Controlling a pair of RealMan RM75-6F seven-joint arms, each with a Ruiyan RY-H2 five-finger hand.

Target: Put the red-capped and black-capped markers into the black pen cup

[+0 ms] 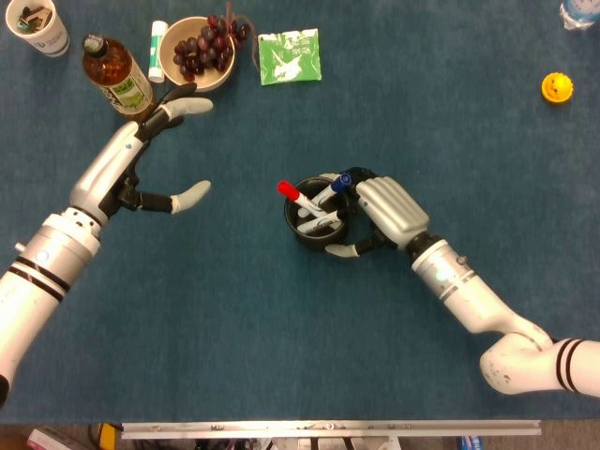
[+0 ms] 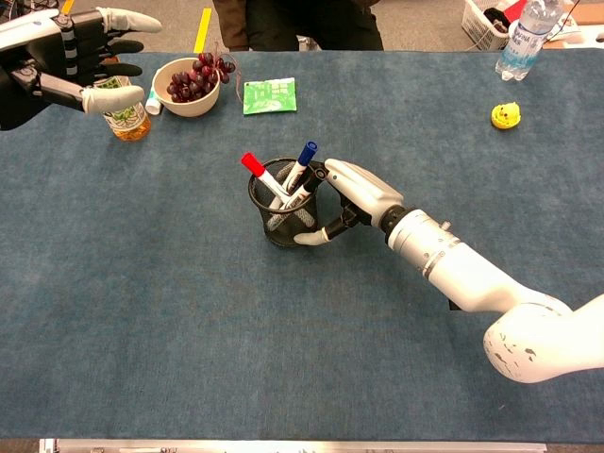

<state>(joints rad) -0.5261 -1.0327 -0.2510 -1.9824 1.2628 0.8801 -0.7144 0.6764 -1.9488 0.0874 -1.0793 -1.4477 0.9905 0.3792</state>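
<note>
My left hand (image 1: 141, 159) hovers spread and empty at far left. Mid-table, the red marker (image 1: 298, 197) and black marker (image 2: 304, 191) stand inside the cup (image 1: 317, 228). My right hand (image 1: 389, 214) grips the cup; only release remains, I judge.

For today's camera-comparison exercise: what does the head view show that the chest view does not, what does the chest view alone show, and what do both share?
Only the head view shows the white paper cup at the table's far left corner. Only the chest view shows the white basket beyond the table. Both show the black pen cup with red-capped marker inside, gripped by the right hand, and the open left hand.
</note>
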